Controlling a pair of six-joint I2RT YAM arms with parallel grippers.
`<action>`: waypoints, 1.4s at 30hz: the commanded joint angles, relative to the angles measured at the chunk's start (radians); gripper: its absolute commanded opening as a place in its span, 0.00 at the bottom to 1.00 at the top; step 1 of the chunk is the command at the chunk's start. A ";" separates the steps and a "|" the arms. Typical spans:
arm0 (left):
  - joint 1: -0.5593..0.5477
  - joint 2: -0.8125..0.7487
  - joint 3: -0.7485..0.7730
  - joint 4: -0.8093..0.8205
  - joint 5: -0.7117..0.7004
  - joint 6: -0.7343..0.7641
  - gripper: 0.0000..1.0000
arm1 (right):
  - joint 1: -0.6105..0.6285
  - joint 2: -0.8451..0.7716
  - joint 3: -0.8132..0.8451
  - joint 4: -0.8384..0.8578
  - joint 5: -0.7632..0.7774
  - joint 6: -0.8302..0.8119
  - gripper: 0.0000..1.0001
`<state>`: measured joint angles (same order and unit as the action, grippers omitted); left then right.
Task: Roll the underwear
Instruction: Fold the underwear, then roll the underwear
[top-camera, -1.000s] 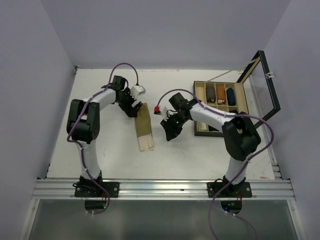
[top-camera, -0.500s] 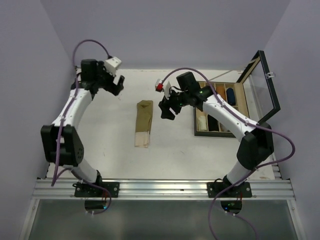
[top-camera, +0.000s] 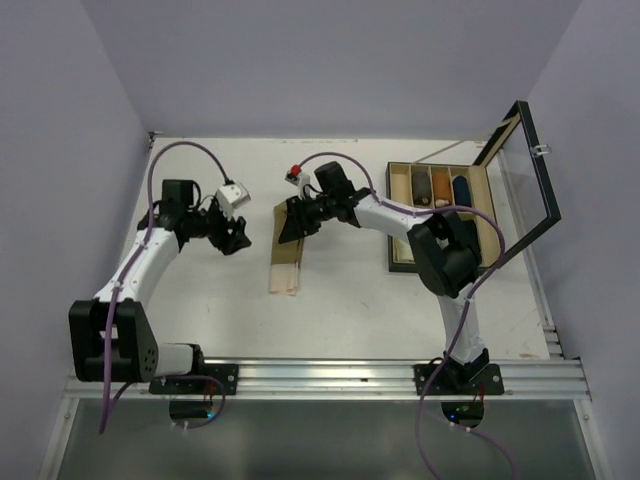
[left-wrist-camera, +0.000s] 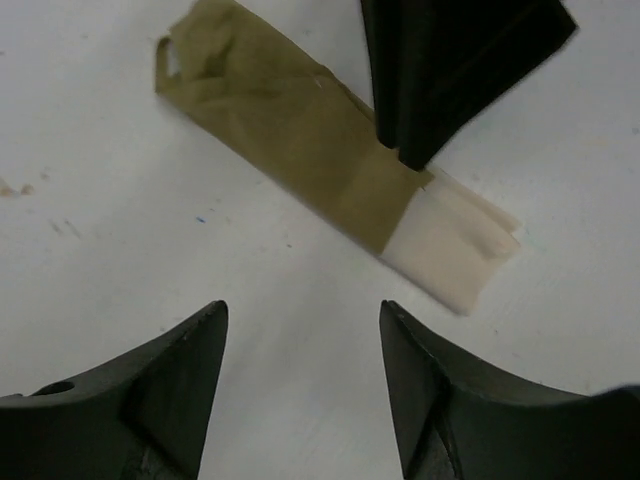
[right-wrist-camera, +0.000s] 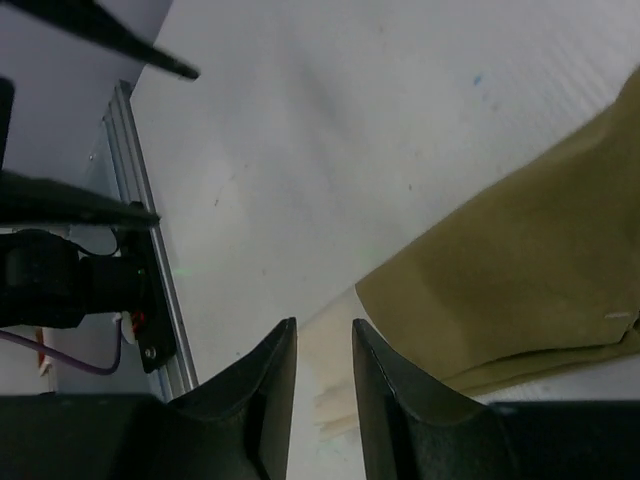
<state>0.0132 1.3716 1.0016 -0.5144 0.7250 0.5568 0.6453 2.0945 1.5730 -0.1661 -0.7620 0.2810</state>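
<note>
My arms have both closed in on the olive underwear (top-camera: 287, 258): left gripper (top-camera: 234, 240) beside it, jaws wide; right gripper (top-camera: 290, 225) over its far end, narrowly parted, empty.

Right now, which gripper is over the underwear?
The right gripper: it hangs over the folded olive underwear; the left gripper is off to the side, not above the cloth.

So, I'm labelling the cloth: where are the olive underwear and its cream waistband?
olive underwear (left-wrist-camera: 285, 130), left wrist view, middle of cloth.
cream waistband (left-wrist-camera: 450, 245), left wrist view, folded end.
</note>
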 joint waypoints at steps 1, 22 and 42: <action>-0.112 -0.163 -0.119 0.025 0.027 0.161 0.65 | -0.006 0.015 -0.074 0.189 -0.086 0.233 0.33; -0.334 -0.132 -0.388 -0.099 -0.018 1.297 0.38 | -0.015 0.128 -0.258 0.073 -0.056 0.107 0.26; -0.407 -0.048 -0.472 0.028 -0.038 1.554 0.42 | -0.015 0.167 -0.238 0.002 -0.060 0.072 0.24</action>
<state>-0.3687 1.3113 0.5453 -0.5392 0.6582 1.9629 0.6300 2.2120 1.3521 -0.0574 -0.9108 0.4026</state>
